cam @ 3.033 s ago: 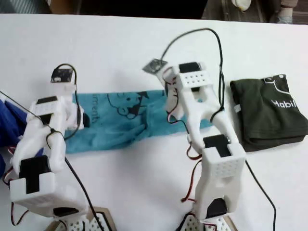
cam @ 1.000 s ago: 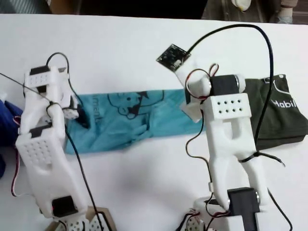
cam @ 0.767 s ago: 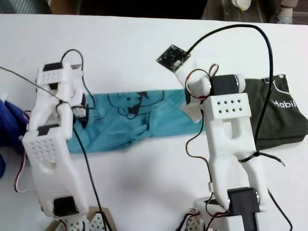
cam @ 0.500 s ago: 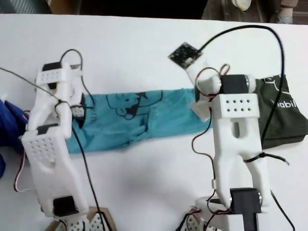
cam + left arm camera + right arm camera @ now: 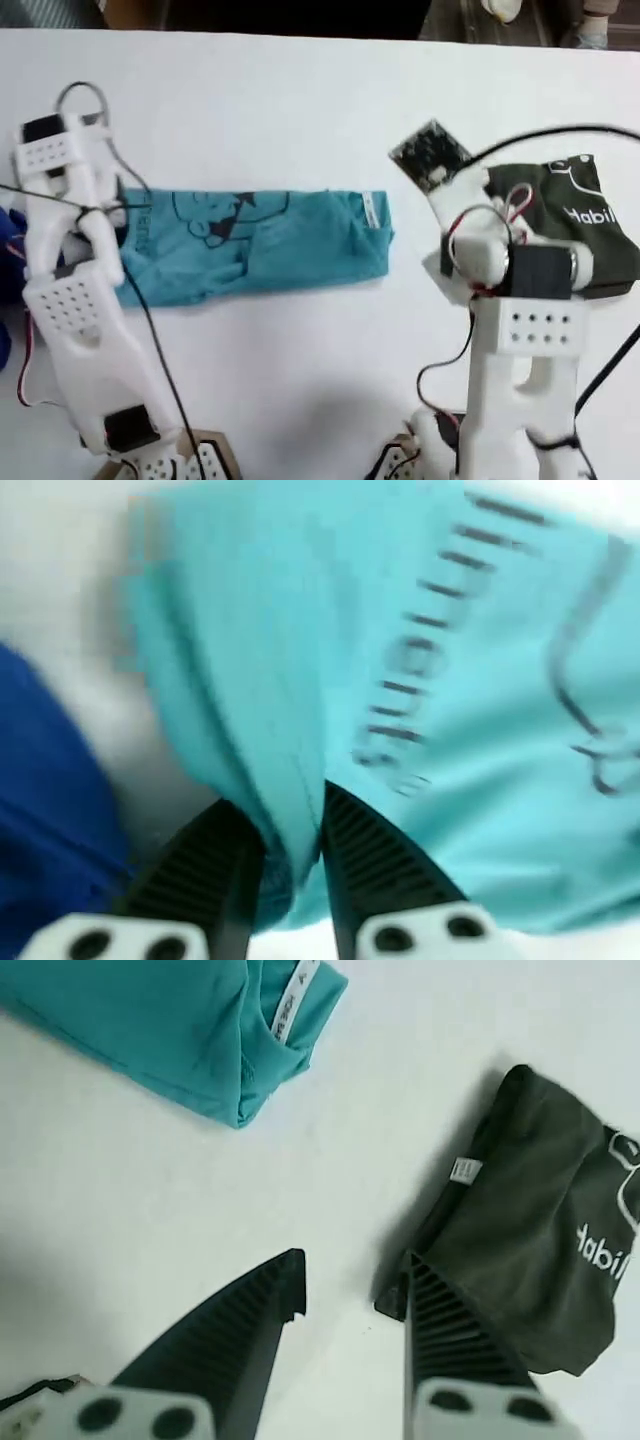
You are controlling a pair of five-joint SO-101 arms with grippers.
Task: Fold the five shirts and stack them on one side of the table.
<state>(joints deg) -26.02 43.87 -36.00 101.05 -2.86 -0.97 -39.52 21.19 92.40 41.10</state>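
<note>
Left wrist view: left tool [image 5: 287, 815] pinching teal shirt [image 5: 430, 660] edge.

A teal shirt [image 5: 260, 245] lies strip-folded — dark shirt [image 5: 605, 250] folded, well apart.

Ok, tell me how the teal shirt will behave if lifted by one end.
Probably floppy: the teal shirt lies in soft wrinkles, so it should sag below the left gripper pinching its end. Its loose folds may fall open when raised, as nothing pins them.
</note>
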